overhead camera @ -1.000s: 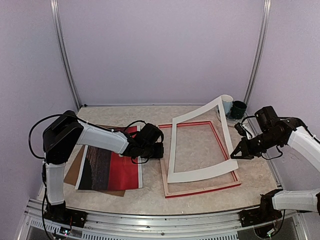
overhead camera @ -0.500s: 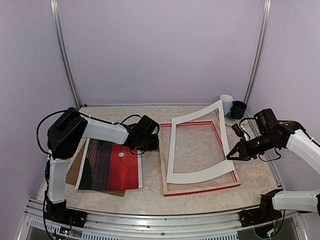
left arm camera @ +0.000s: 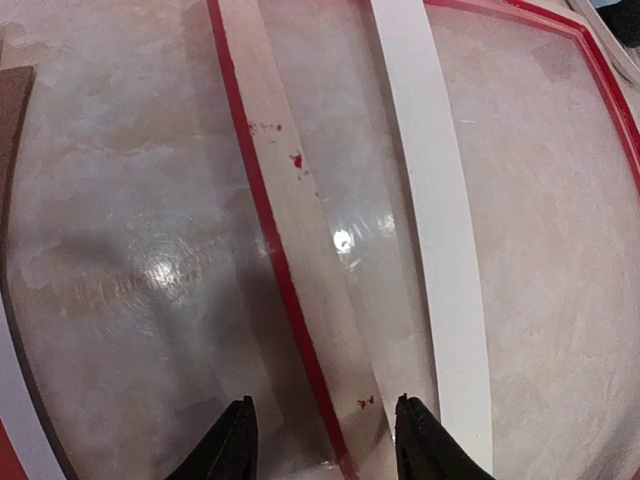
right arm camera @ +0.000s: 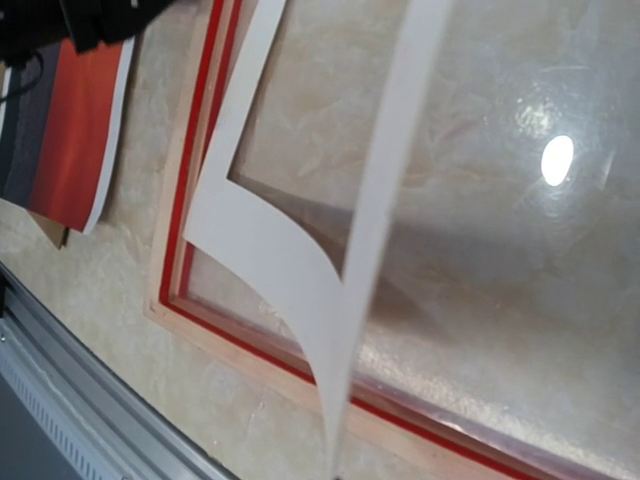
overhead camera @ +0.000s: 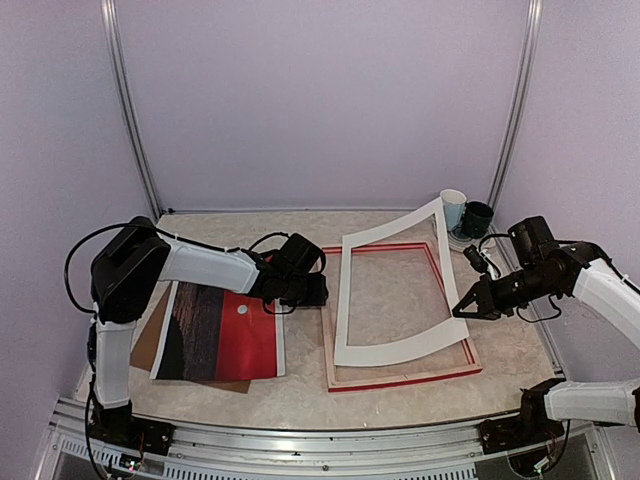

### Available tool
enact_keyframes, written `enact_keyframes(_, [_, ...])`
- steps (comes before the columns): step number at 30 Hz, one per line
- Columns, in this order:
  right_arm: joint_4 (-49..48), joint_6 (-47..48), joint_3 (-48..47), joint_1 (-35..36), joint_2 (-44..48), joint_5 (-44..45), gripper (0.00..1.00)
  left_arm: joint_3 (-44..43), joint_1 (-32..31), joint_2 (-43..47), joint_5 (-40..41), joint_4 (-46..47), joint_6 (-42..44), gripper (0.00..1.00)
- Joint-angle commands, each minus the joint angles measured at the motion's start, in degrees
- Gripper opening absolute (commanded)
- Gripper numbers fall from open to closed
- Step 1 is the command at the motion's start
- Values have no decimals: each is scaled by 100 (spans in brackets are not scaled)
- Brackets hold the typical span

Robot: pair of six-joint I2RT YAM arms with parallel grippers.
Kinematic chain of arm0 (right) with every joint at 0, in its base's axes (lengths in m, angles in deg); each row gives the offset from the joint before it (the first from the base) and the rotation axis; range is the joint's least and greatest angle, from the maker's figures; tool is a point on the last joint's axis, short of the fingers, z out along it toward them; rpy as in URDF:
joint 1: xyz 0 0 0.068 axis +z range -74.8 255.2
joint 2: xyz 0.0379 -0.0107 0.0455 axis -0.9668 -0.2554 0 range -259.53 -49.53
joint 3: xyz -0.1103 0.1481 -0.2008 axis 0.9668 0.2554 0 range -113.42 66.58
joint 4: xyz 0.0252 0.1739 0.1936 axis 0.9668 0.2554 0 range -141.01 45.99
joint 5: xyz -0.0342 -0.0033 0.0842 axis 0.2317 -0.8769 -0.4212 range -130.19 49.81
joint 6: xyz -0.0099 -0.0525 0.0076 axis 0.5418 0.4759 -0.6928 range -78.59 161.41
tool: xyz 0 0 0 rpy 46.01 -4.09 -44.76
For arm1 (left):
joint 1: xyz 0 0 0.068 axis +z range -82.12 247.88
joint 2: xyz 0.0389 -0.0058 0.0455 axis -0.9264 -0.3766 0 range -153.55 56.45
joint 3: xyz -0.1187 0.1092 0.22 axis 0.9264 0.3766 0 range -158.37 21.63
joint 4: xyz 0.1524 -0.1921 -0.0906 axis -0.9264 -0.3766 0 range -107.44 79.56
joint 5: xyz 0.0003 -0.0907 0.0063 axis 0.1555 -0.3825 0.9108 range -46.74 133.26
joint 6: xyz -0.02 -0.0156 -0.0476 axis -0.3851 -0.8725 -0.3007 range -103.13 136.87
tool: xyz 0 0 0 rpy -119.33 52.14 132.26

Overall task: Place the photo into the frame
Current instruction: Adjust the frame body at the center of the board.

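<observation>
Overhead, right jaws pinch mat (overhead camera: 390,351); left wrist shows left jaws parted, empty, above frame (left arm camera: 300,250).

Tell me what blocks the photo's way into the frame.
The white mat: its left edge rests in the frame, its right edge held up by the right gripper, arching across the opening.

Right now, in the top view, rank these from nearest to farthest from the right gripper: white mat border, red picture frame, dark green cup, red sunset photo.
1. White mat border: pinched at its right edge by the right gripper.
2. Red picture frame: lying just beneath the mat.
3. Dark green cup: back right corner.
4. Red sunset photo: far left side.
</observation>
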Motion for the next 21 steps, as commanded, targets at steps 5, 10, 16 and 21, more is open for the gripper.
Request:
enact_keyframes(5, [-42,6,-37,49,102,33,4,-42,-217,-85,-152,88,-126,48])
enact_keyframes(10, [-10,12,-81,49,111,51,4,-247,-199,-285,-110,-68,-77,42])
enact_keyframes(16, [0,14,-117,48,126,30,4,-398,-143,-460,-42,-173,-56,34])
enact_keyframes(21, [78,41,-265,48,164,37,4,-451,-35,-515,84,-218,-15,21])
